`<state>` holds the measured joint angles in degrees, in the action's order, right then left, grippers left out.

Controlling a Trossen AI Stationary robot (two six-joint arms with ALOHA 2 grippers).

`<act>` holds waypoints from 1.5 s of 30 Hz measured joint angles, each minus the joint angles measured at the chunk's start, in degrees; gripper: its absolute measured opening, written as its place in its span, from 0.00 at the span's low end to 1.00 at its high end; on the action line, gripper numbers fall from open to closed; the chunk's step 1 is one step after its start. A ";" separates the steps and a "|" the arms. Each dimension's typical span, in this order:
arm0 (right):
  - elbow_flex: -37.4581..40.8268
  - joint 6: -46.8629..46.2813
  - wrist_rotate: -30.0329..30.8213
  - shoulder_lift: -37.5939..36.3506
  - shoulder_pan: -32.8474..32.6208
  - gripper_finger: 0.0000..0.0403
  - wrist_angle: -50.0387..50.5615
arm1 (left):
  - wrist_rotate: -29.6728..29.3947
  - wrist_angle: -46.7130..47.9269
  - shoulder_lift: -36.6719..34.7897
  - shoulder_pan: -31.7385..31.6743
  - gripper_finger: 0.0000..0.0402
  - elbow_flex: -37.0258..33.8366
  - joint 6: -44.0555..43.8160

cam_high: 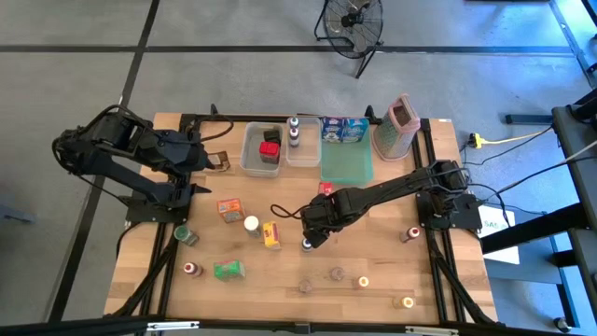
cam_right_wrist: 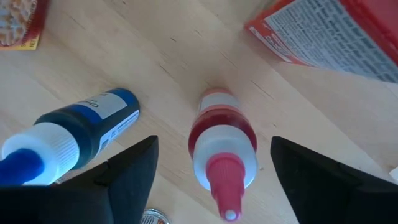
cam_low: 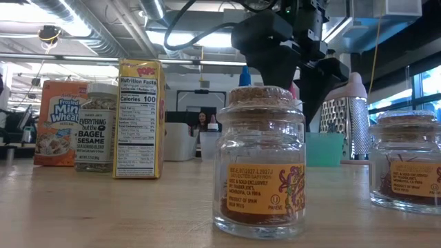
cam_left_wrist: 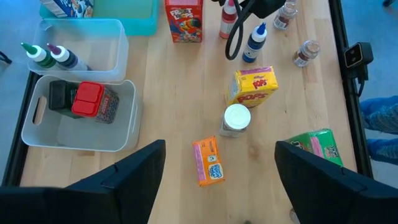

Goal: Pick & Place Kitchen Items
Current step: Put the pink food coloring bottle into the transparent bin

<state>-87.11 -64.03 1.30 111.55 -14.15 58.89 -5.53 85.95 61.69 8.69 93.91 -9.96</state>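
Observation:
My right gripper [cam_right_wrist: 212, 142] points down at the table's middle [cam_high: 309, 233], open. Its fingers stand on either side of an upright red-capped bottle [cam_right_wrist: 222, 149] without touching it. A blue-capped bottle [cam_right_wrist: 68, 134] stands just beside that one, outside the fingers. Both bottles rest on their bases on the wood. A red box [cam_right_wrist: 336, 31] lies close by on the far side. My left gripper [cam_high: 213, 161] hangs open above the table's far left with nothing between its fingers [cam_left_wrist: 220, 144].
A yellow box [cam_high: 271, 235], a white-capped jar [cam_high: 252, 224], an orange box [cam_high: 229, 209] and a green packet [cam_high: 229, 271] lie left of my right gripper. Small jars [cam_high: 336, 274] dot the near side. Two clear tubs [cam_high: 263, 149], a green tray [cam_high: 347, 161] and a grater [cam_high: 399, 126] line the far edge.

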 joint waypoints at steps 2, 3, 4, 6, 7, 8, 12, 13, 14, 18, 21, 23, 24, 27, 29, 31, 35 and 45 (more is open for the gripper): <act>0.00 -0.32 0.02 0.00 0.00 0.73 0.00 | 0.00 0.00 0.00 0.00 0.74 0.00 0.00; 0.00 -0.54 0.00 0.00 0.00 0.71 0.00 | 0.00 0.00 0.00 0.00 0.74 0.00 0.00; 0.00 -0.72 0.00 0.00 0.00 0.70 -0.02 | 0.01 0.00 0.00 0.00 0.74 0.00 0.02; 0.00 -0.90 0.00 0.00 0.00 0.67 -0.02 | 0.01 0.00 0.00 0.00 0.74 0.00 0.03; 0.00 -0.93 0.00 0.00 0.00 0.65 -0.02 | 0.01 0.00 0.00 0.00 0.74 0.00 0.05; 0.00 -0.93 0.00 0.00 0.00 0.64 -0.04 | -0.01 0.00 0.00 0.00 0.74 0.00 0.07; 0.00 -1.19 0.00 0.00 0.00 0.57 -0.04 | -0.01 0.00 0.00 0.00 0.74 0.00 0.12; 0.00 -1.30 0.00 0.00 0.00 0.56 -0.04 | 0.01 0.00 0.00 0.00 0.74 0.00 0.19; 0.00 -1.31 0.02 0.00 0.00 0.54 -0.04 | 0.00 0.00 0.00 0.00 0.74 0.00 0.21; 0.00 -1.31 0.00 0.00 0.00 0.44 -0.04 | 0.01 0.02 0.00 0.00 0.74 0.00 0.20; 0.00 -1.31 0.00 -0.02 0.00 0.35 -0.07 | 0.01 0.02 0.00 0.00 0.74 -0.01 0.20; 0.00 -1.31 0.00 -0.04 0.00 0.32 -0.04 | 0.01 0.00 0.00 0.00 0.74 -0.01 0.17; 0.00 -1.31 0.00 -0.04 -0.02 0.32 -0.03 | 0.01 0.02 0.00 0.00 0.74 0.00 0.10; 0.00 -1.31 0.00 -0.04 -0.02 0.32 -0.04 | 0.01 0.02 0.00 0.02 0.74 0.00 0.02; 0.00 -1.29 0.02 -0.04 -0.02 0.32 -0.02 | 0.01 0.01 0.00 0.00 0.74 0.00 -0.27; 0.00 -1.11 0.00 -0.04 -0.02 0.32 0.00 | 0.01 0.00 0.00 0.00 0.74 0.00 -0.31; -0.02 -1.11 0.00 -0.26 -0.53 0.32 0.54 | 0.01 0.00 0.00 0.00 0.74 -0.02 -0.37; -11.42 1.55 0.24 -1.05 -4.24 0.32 13.51 | 0.07 -1.81 0.02 0.02 0.74 -0.02 -0.15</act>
<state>-98.54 -62.48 1.54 110.50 -18.39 72.40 -5.45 84.14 61.71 8.71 93.89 -10.11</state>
